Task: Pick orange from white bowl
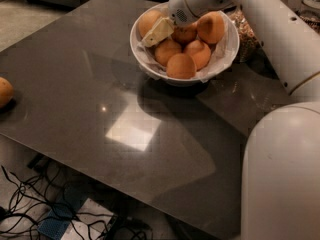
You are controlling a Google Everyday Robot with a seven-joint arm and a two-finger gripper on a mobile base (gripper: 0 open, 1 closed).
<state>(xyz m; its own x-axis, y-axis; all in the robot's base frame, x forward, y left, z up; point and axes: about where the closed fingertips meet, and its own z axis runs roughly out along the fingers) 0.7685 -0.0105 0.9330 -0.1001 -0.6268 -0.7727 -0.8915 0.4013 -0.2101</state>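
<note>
orange [146,20]: showing pale yellow-orange
white bowl [145,66]: gleaming glossy white
gripper [157,31]: showing cream, hanging at the bowl's ten o'clock
table [90,94]: shining dark grey-brown

Legible texts, labels, brands, numbers: none found. Robot's pale hand [158,31], unmarked, sits over the left side of the wide round glossy white bowl [150,70].

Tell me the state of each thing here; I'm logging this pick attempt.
white bowl: upright on the table, paper-lined, holding several oranges.
orange: resting in the bowl's left rear.
hand: inside the bowl, against that orange.
loose fruit: lying at the table's left edge, apart from the bowl.
</note>
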